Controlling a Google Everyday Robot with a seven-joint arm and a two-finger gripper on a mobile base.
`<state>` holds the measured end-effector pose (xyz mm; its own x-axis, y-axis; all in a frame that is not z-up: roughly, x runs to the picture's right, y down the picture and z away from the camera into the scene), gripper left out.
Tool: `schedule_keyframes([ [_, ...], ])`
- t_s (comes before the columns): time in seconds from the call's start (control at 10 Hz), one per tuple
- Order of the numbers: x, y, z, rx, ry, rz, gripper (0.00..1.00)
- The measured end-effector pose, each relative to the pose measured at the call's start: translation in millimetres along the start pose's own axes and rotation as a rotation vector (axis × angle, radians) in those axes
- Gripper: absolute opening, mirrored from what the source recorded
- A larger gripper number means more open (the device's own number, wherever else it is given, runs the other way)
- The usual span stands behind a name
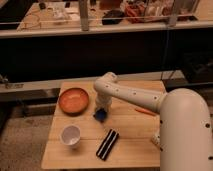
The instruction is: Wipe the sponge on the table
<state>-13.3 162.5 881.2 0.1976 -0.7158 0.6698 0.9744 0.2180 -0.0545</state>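
sponge (100,115): sat on table (135,131), just right of bowl (73,100)
gripper (102,108): was down on sponge
cup (70,135): stood front-left, before bowl
bar (107,144): lay right of cup
workbench (100,22): ran behind table

pincer (102,110) low at table (131,131) middle, bowl (73,100) just left, cup (70,135) and black bar (107,144) nearer, open gap between

High view, looking down, gripper (102,108) over table (135,137)

Long cluttered workbench (60,33), dark below.
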Motion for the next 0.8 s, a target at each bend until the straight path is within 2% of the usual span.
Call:
schedule_keyframes([
  [0.2, -9, 23, 2, -0.041, 0.017, 0.064, 0.41],
  [0.4, -13, 49, -3, -0.060, 0.045, 0.131, 0.41],
  [0.6, -20, 85, -19, -0.080, 0.092, 0.236, 0.41],
  [0.8, -25, 108, -31, -0.097, 0.127, 0.312, 0.41],
])
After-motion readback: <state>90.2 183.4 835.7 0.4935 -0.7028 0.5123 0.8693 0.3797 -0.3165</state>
